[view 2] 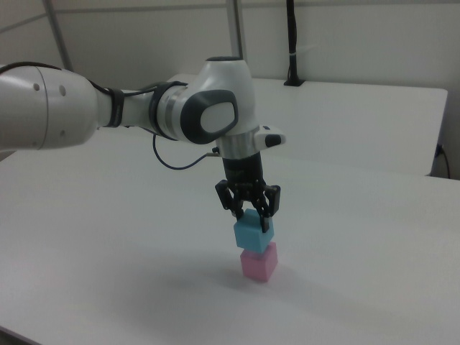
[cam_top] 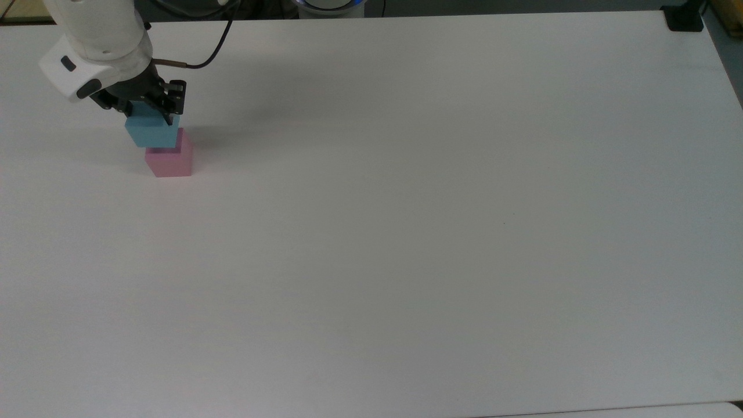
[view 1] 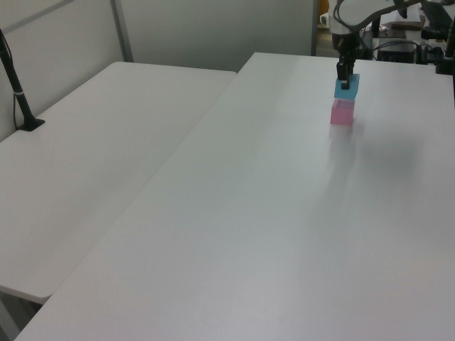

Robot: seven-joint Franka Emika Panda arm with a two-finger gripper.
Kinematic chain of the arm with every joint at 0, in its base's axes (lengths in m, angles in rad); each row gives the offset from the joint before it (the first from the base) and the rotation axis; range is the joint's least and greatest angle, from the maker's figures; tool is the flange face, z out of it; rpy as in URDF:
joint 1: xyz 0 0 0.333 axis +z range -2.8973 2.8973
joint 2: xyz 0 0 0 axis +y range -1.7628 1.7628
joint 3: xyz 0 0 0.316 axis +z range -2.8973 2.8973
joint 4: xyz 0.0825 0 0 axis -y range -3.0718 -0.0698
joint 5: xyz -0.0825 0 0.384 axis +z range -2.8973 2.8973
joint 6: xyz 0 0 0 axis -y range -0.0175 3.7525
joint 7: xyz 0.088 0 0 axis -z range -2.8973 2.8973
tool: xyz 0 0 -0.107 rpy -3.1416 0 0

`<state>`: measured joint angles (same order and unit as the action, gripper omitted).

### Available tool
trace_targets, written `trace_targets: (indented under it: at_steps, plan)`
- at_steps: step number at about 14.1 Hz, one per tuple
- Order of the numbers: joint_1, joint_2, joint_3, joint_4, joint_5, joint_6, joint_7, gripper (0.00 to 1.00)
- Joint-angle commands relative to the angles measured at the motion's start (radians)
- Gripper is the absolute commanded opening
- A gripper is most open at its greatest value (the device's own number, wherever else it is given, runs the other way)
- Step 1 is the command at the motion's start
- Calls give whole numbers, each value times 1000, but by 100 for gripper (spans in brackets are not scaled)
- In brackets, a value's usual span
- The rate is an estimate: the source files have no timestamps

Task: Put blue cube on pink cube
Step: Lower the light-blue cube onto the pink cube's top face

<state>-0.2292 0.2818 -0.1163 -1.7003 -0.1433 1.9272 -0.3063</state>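
**Panda arm: body look**

Arm (view 2: 86, 108) is showing glossy white rounded shells with dark grey joint caps. Black gripper (view 2: 249, 210) is hanging off a white wrist block with dark oval insets. Thin black cable (cam_top: 203, 55) is looping by the wrist.

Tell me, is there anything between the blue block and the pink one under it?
Nothing. In the right view the blue cube, gripped by the gripper, sits directly above the pink cube; whether they touch or a sliver of air remains, I cannot tell.
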Motion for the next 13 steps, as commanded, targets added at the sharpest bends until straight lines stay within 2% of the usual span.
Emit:
trace_targets:
  at_steps: [1, 2, 3, 4, 6, 8, 9, 13]
  plan:
    - [-4, 14, 1, -22, -13, 44, -40, 24]
    - [-2, 25, 1, -22, -13, 58, -40, 27]
    - [-2, 28, 3, -22, -13, 68, -40, 35]
    - [-2, 30, 3, -22, -13, 69, -40, 37]
    - [-4, 30, 1, -22, -13, 70, -40, 55]
    - [-4, 30, 3, -22, -13, 69, -40, 88]
    - [-4, 30, 1, -22, -12, 69, -34, 100]
    - [-4, 16, 1, -16, -12, 36, -28, 100]
